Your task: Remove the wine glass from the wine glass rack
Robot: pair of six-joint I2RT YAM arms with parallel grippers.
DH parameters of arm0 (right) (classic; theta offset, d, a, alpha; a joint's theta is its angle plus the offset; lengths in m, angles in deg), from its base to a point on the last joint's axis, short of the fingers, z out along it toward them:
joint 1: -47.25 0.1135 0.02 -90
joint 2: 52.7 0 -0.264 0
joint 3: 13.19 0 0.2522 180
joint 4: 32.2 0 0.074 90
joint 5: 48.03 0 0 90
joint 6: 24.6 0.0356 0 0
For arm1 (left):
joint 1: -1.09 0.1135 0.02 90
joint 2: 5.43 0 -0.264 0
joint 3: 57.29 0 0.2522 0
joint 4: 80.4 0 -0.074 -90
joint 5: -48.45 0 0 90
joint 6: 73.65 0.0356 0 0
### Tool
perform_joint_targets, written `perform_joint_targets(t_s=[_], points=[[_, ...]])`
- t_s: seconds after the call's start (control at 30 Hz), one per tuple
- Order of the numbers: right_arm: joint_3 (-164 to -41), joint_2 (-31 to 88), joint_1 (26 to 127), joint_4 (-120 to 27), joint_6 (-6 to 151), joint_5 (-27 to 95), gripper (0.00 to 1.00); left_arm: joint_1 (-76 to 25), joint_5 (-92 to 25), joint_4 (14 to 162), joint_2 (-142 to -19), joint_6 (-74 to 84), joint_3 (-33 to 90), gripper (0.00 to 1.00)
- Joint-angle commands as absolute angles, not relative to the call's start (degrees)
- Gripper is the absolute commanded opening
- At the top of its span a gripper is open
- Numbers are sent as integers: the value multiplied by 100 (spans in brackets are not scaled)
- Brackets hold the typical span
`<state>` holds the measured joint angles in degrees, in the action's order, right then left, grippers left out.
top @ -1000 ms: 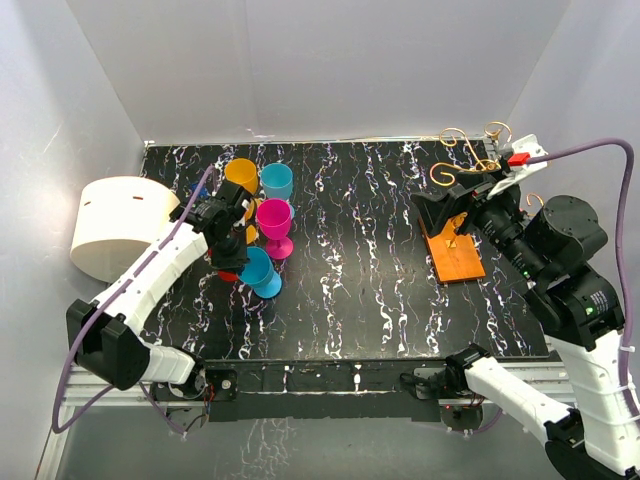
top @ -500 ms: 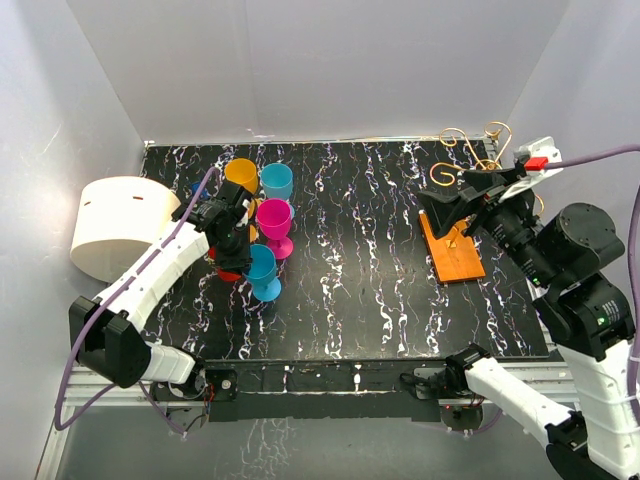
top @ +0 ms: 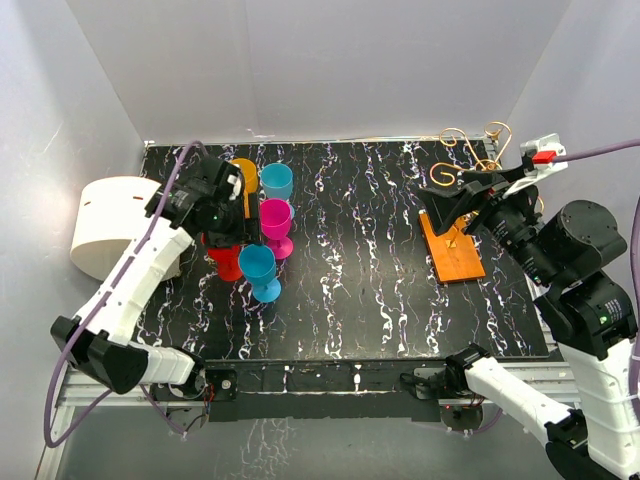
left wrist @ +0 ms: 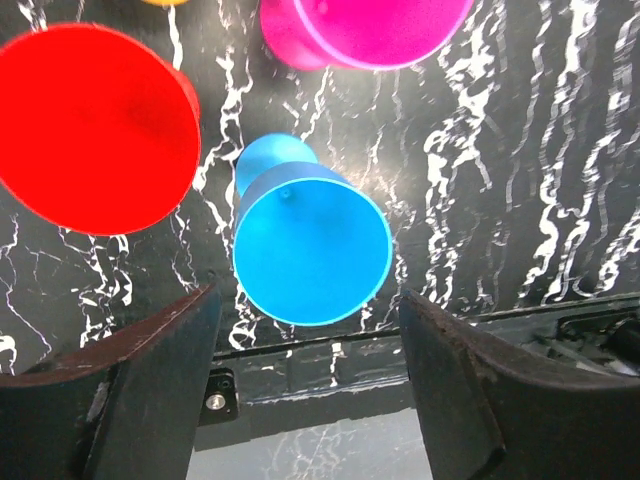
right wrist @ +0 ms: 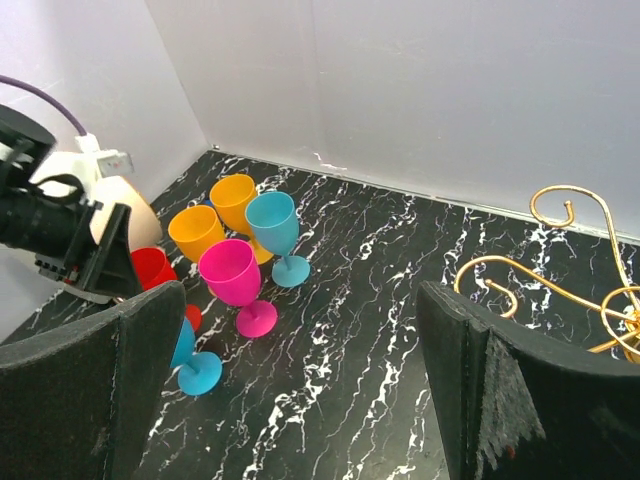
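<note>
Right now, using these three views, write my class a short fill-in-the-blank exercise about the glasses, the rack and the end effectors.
1. The wine glass rack has a flat ____ base plate.
2. The glass centred under the left end effector is ____.
3. The right end effector holds its jaws ____.
Missing words: orange; blue; open.

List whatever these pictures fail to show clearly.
Wine glass rack stem: top view, mostly behind right gripper.
Rack's hooks: right wrist view, cut off by right edge.
Orange glasses: top view, mostly under left arm.
Blue glass bowl: right wrist view, behind that gripper's finger.
Pink glass: left wrist view, cut by top edge.
</note>
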<state>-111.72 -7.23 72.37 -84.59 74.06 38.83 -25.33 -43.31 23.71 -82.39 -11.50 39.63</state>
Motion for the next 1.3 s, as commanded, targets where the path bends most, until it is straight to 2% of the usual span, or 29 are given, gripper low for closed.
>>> perform_joint_targets(t_s=[0.0, 0.3, 0.43, 0.67, 0.83, 1.27], points=[[-11422, -745, 7265, -8199, 7845, 4095, 98, -2510, -4430, 1831, -7959, -1018, 4797, 73], [-11557, -722, 7265, -8275, 8035, 4485, 98, -2510, -4290, 1870, -7958, -798, 6586, 89], [-11712, -617, 7261, -8452, 8128, 4770, 98, -2510, -4071, 2307, -7823, -747, 6940, 93], [-11972, -454, 7265, -8597, 8293, 5176, 98, -2510, -3861, 3805, -6873, -709, 6682, 99], [-12100, -404, 7265, -8578, 8291, 5220, 98, -2510, -3844, 4991, -6137, -644, 6169, 99], [-12288, -304, 7261, -8747, 8367, 5440, 98, -2510, -4060, 5064, -5791, -571, 6024, 99]])
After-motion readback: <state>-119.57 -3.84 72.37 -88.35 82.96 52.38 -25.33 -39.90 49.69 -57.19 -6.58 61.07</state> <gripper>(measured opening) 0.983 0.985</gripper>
